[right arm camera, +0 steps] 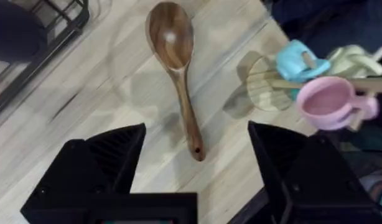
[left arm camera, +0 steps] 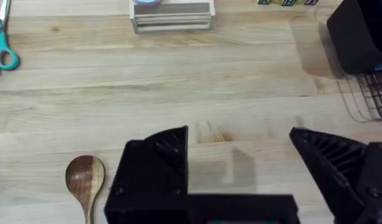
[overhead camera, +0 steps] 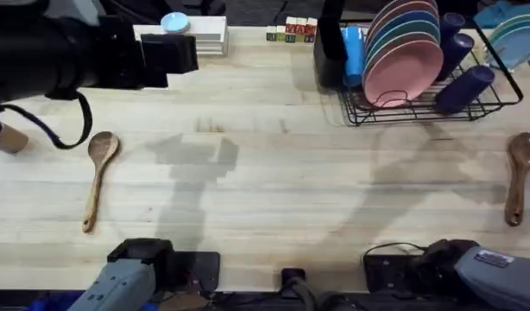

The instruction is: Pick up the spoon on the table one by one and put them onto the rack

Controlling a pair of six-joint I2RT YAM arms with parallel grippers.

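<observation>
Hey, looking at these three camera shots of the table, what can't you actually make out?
- Overhead: the left arm rises close under the camera, dark and blurred, hiding the table's far left corner.
- Left wrist: the light spoon's handle is cut off by the frame edge; the scissors too.
- Right wrist: the rack shows just a corner.
- Overhead: lettering on the small blocks is too small.

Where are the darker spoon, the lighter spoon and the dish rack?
Darker spoon [right arm camera: 171, 38]: right wrist view, on its bowl.
Lighter spoon [overhead camera: 102, 147]: overhead view, on its bowl.
Dish rack [overhead camera: 505, 93]: overhead view, on its wire rim.
</observation>
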